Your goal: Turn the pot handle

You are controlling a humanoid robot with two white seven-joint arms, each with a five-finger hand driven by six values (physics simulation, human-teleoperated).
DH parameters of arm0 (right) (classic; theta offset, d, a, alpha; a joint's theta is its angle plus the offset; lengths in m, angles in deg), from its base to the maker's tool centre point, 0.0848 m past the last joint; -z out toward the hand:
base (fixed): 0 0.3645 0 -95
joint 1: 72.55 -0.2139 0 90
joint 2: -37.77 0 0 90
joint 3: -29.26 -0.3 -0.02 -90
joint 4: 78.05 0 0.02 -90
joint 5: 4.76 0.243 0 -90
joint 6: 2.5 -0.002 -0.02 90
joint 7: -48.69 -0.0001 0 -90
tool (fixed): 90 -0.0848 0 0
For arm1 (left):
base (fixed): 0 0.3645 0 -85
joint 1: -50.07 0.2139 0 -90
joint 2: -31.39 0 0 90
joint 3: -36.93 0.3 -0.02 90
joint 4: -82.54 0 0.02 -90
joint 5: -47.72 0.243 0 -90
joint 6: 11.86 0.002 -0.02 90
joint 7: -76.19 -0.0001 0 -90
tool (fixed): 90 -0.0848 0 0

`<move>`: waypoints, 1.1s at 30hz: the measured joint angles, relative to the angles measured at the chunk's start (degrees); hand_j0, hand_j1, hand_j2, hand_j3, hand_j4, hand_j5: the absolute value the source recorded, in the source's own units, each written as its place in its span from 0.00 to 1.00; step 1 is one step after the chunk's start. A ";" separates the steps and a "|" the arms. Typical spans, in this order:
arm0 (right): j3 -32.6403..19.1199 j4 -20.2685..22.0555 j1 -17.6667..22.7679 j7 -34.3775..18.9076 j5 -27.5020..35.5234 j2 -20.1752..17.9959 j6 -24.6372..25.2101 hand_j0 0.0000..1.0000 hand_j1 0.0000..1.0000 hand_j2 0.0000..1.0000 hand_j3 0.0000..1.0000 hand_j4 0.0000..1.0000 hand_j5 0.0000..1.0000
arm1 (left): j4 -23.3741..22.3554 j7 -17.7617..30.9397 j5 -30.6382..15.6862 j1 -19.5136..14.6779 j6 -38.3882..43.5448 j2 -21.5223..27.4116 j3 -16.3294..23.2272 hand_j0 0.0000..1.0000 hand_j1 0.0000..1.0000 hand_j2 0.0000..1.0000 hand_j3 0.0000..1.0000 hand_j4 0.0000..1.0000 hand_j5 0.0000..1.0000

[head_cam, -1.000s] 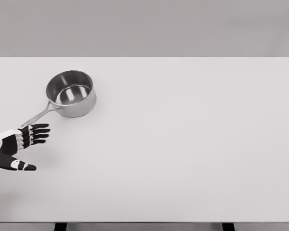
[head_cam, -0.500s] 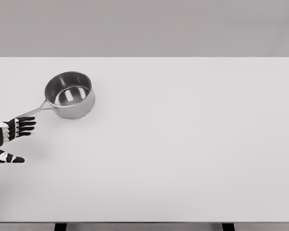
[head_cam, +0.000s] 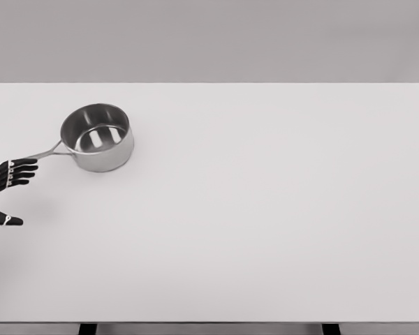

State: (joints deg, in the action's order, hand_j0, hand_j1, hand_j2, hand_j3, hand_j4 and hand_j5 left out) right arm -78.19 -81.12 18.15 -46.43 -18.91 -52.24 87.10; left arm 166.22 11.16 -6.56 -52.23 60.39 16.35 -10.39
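Pot (head_cam: 98, 137) sits far-left on table (head_cam: 265, 223), handle (head_cam: 47, 151) pointing left. Left hand (head_cam: 5, 188) open, fingertips at handle tip, gripping nothing. Steel: rigid, slick, probably light. Push near handle end for leverage.

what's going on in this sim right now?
The left robot hand sits at the table's far left edge, fingers spread and holding nothing, fingertips right by the end of the handle of a steel pot. The pot stands upright and empty, its handle pointing left toward the hand. The right arm is out of view.
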 measured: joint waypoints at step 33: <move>-0.01 0.00 0.00 0.00 0.00 0.00 -0.01 1.00 1.00 1.00 1.00 1.00 1.00 | 12.91 0.43 9.43 2.55 13.85 5.57 -5.19 1.00 1.00 1.00 1.00 1.00 1.00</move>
State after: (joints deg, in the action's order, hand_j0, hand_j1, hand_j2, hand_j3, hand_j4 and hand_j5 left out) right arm -78.19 -81.12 18.15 -46.44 -18.91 -52.24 87.09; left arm 179.13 11.59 2.87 -49.68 74.24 21.92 -15.58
